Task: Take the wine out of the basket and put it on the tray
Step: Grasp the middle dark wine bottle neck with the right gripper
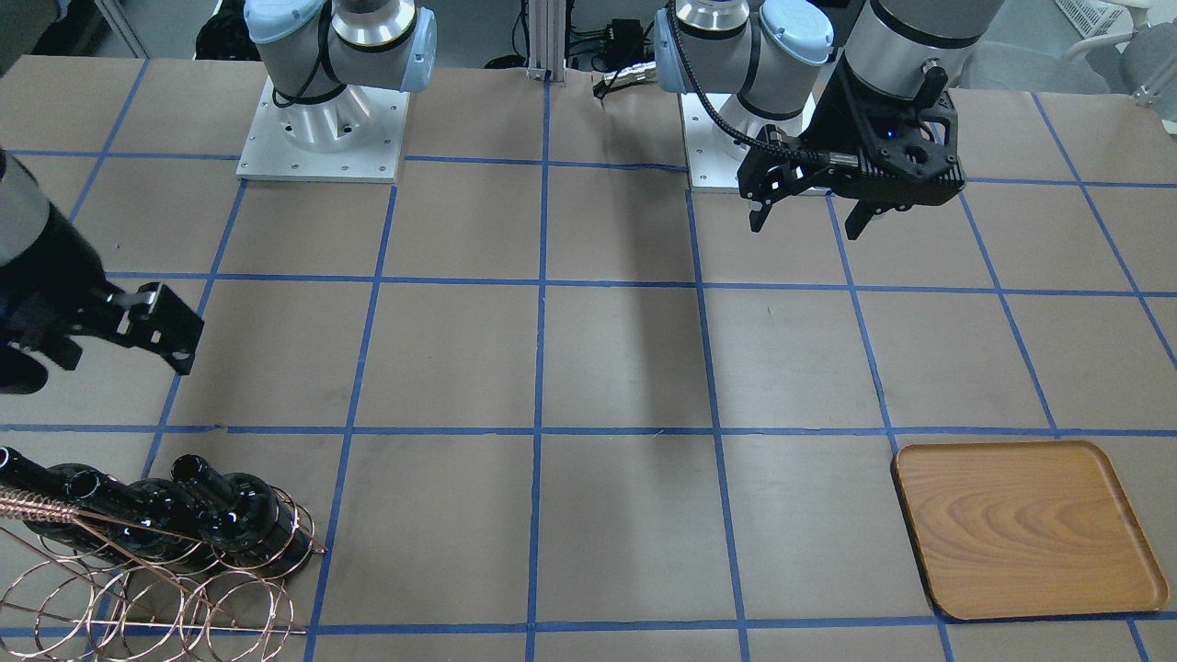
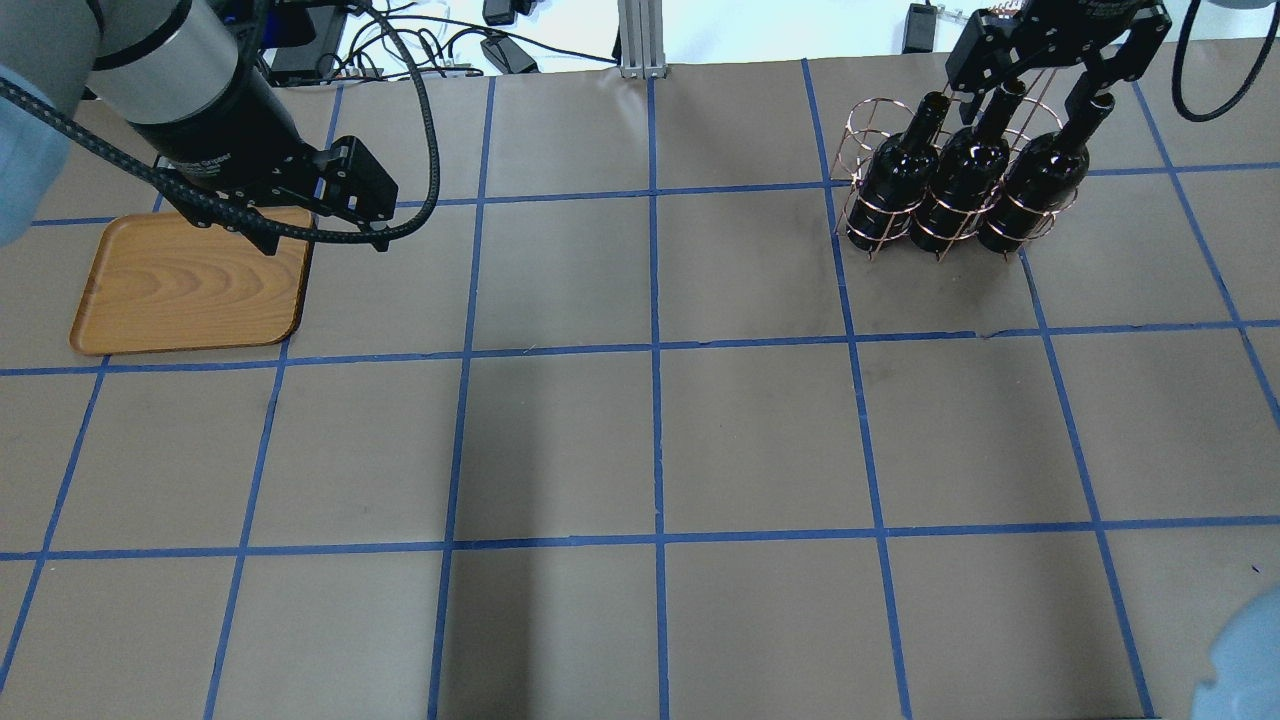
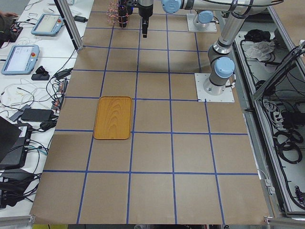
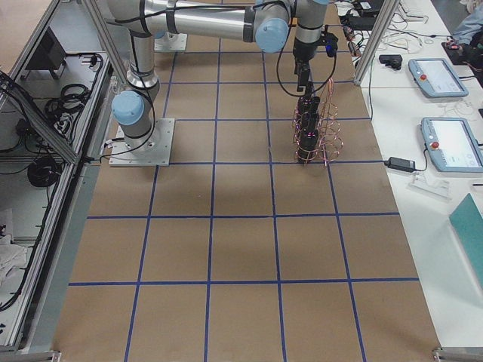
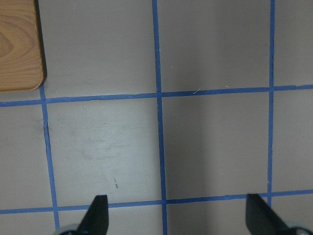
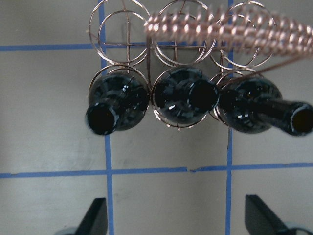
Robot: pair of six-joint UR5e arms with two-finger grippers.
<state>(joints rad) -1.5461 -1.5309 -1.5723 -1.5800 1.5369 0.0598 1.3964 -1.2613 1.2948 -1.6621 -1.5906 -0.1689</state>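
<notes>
Three glossy black wine bottles (image 2: 960,180) stand tilted side by side in the copper wire basket (image 2: 868,120) at the table's far right. In the right wrist view their open mouths (image 6: 188,98) face the camera under the basket's rings (image 6: 220,29). My right gripper (image 2: 1020,85) is open and empty, just above the bottle necks, touching none; its fingertips (image 6: 98,215) frame the lower edge. The wooden tray (image 2: 180,285) lies empty at the far left. My left gripper (image 2: 325,245) is open and empty, hovering high over bare table, away from the tray.
The table is brown paper with a blue tape grid (image 2: 655,350). Both arm bases (image 1: 322,119) stand at the robot side. The basket (image 1: 156,570) and the tray (image 1: 1025,529) sit at opposite ends, with several grid squares between them.
</notes>
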